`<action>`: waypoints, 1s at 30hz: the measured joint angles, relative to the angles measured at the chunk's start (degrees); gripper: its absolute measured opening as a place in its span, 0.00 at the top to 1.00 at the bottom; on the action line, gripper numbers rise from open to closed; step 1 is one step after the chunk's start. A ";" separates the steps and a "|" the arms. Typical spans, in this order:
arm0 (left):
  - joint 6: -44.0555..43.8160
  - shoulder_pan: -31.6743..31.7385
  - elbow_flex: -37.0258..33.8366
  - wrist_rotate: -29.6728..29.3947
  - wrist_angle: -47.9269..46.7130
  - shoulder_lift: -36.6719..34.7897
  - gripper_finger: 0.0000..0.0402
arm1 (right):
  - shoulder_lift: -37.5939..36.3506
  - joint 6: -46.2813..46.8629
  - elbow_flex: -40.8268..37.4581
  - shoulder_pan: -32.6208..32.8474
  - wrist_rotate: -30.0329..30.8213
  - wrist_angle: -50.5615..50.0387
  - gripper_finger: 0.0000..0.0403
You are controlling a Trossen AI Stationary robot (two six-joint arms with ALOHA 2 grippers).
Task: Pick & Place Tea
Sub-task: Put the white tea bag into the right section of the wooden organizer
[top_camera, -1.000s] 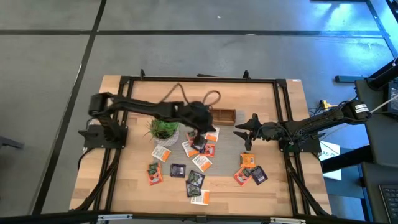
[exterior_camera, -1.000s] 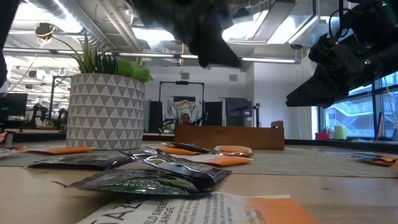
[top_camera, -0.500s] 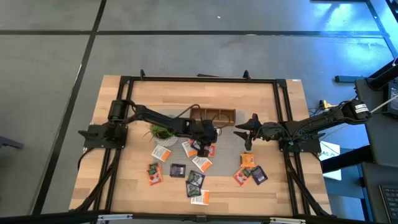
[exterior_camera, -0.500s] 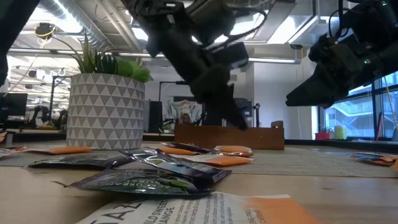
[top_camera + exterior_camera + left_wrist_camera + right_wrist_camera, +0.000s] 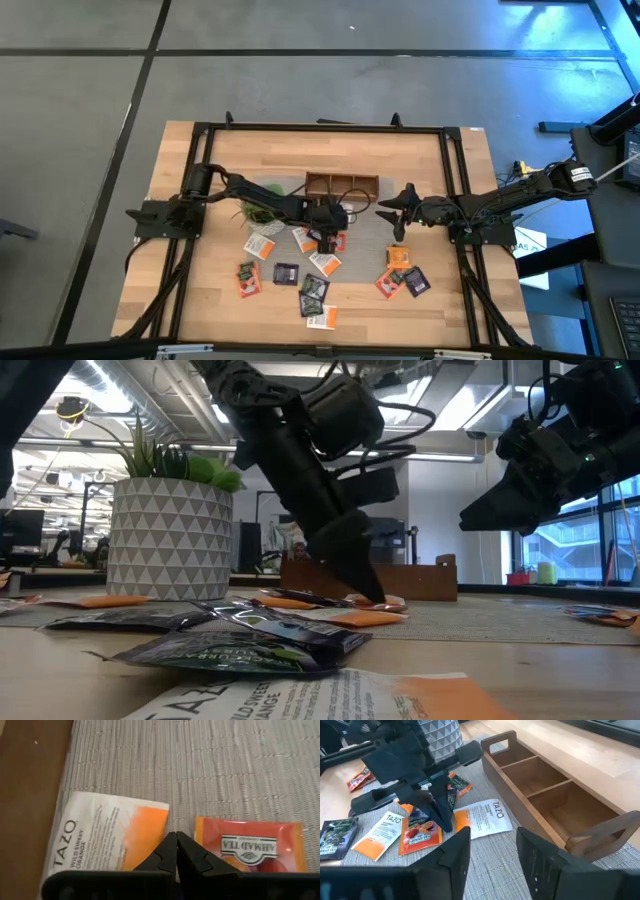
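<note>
The wooden table (image 5: 200, 290) carries everything, with a grey woven mat (image 5: 200, 770) lying across its middle. On the mat, toward the table's far edge, stands the brown wooden three-compartment box (image 5: 342, 185), all three compartments empty as the right wrist view shows them. Just left of the box is the potted plant (image 5: 262, 206) in its white triangle-patterned pot, partly under the left arm.

The left arm reaches from the table's left edge across the plant to the middle of the mat. The left gripper (image 5: 327, 237) points down, its fingers pressed together with nothing between them, the tips at the mat in the gap between a white-and-orange Tazo Wild Sweet Orange sachet (image 5: 107, 837) and an orange-red Ahmad Tea sachet (image 5: 250, 847). In the left wrist view the tips sit between the two sachets' edges; whether they touch either one I cannot tell.

The right arm comes in from the table's right edge. The right gripper (image 5: 385, 208) hangs above the mat just right of the box, fingers parted about halfway and holding nothing.

The tea sachets lie flat and scattered over the near half of the table: a cluster at the left gripper (image 5: 318, 262), several nearer the front edge (image 5: 285, 273), and a small group toward the right side (image 5: 403, 272).
</note>
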 joint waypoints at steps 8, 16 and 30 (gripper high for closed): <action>-1.86 -0.09 0.00 1.59 0.65 -0.12 0.99 | 0.00 -0.02 0.00 0.02 0.00 0.13 0.60; -0.38 -0.29 0.00 -1.89 1.67 -0.29 1.00 | 0.00 -0.20 0.00 0.00 0.00 0.17 0.60; -1.42 0.07 -0.01 -1.66 2.65 -0.11 0.99 | 0.00 -0.24 0.00 0.02 0.00 0.15 0.60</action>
